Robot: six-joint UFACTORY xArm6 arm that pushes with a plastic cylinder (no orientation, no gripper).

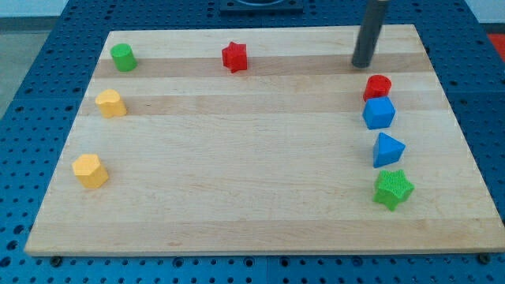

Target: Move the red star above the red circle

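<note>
My tip (362, 65) rests just above the red circle (377, 86), apparently not touching, with the red star (234, 57) well to the view's left.

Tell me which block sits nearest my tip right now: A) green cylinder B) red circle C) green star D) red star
B: my tip stands just up and to the view's left of the red circle, apart from it, while the red star lies far off toward the view's left.

Lab bench: wooden board (260, 229) on blue perforated table (31, 47).
</note>
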